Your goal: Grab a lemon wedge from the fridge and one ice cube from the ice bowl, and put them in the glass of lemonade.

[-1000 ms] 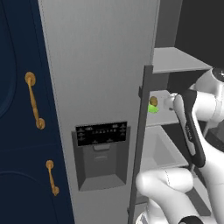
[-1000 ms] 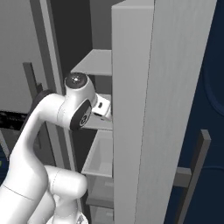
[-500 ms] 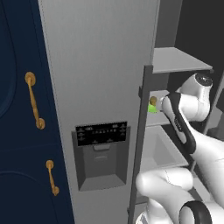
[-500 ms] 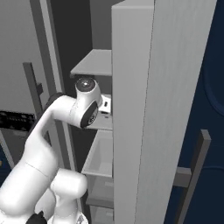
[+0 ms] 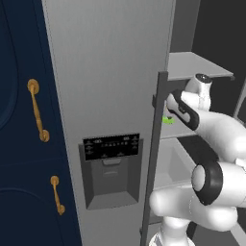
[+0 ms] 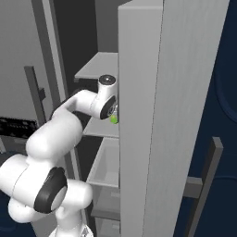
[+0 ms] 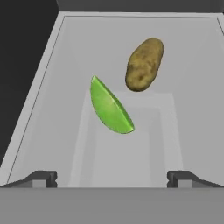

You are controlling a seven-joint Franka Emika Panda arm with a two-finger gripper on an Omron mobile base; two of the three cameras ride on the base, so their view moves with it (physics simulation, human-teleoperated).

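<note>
The light-grey fridge [image 5: 110, 72] stands with its right door [image 6: 171, 115] swung open. On a grey shelf [image 7: 65, 109] inside lies the lemon wedge [image 7: 110, 109], a small yellow-green slice, also seen beside my hand as the wedge [image 5: 167, 120] and as the wedge [image 6: 113, 119]. My gripper [image 7: 112, 179] is open, just short of the wedge and above the shelf, its fingertips [image 7: 43, 177] wide apart with nothing between them. The ice bowl and the glass of lemonade are out of view.
A brown potato-like lump [image 7: 144, 63] lies just behind the wedge on the same shelf. The shelf is a flat panel with a dark gap beside it. The open door's edge [image 5: 156, 144] stands close to my forearm. Navy cabinets [image 5: 19, 144] with gold handles flank the fridge.
My arm has reached further into the fridge, bringing the hand over the shelf and close to the lemon wedge. The jaws stay open.
</note>
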